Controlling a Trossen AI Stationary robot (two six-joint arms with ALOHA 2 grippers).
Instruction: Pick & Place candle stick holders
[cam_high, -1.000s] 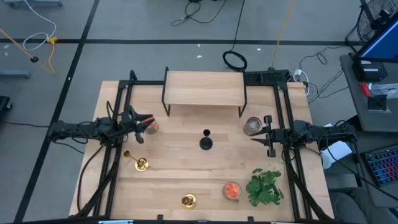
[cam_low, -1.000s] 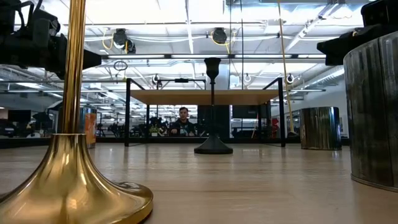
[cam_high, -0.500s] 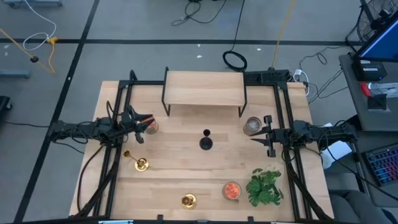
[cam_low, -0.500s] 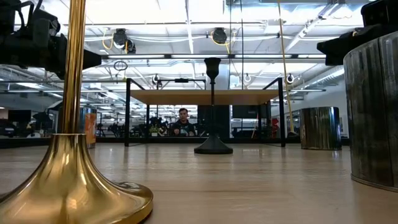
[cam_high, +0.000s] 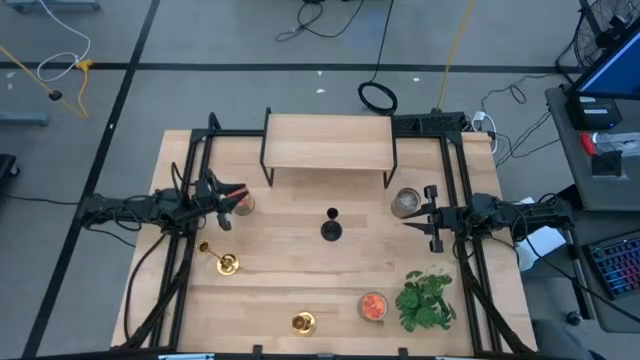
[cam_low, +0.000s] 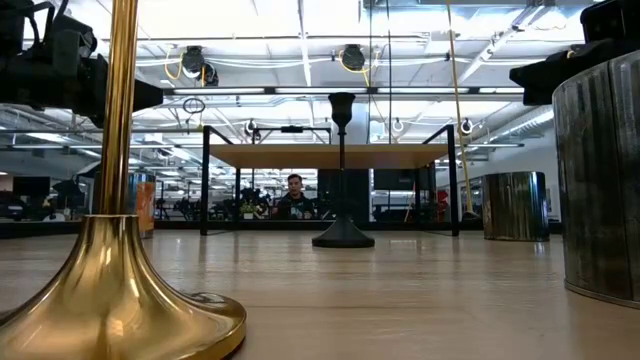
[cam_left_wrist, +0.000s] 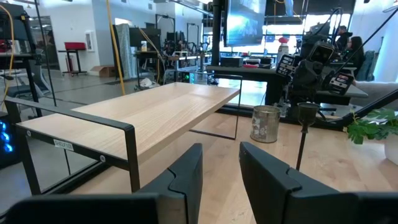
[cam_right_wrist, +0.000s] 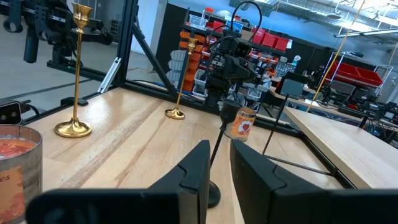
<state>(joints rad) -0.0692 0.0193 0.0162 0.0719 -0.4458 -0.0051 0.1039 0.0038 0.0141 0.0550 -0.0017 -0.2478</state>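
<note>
The black holder (cam_high: 331, 228) stands on its round base at the table's middle; it also shows in the low view (cam_low: 342, 170) and the left wrist view (cam_left_wrist: 304, 134). One gold holder (cam_high: 226, 263) stands upright at the left and the other (cam_high: 303, 322) near the front edge; both show in the right wrist view (cam_right_wrist: 76, 74) (cam_right_wrist: 180, 81). My left gripper (cam_high: 236, 194) hovers at the left, beside a small jar (cam_high: 244, 205), with its fingers a narrow gap apart (cam_left_wrist: 221, 155). My right gripper (cam_high: 406, 222) hovers at the right, open by a narrow gap (cam_right_wrist: 219, 149), and is empty.
A wooden riser shelf (cam_high: 329, 142) on black legs stands at the back middle. A greyish jar (cam_high: 405, 203) stands by my right gripper. An orange jar (cam_high: 372, 306) and a leafy plant (cam_high: 425, 298) stand at the front right. A person sits in the room beyond the table (cam_low: 294, 195).
</note>
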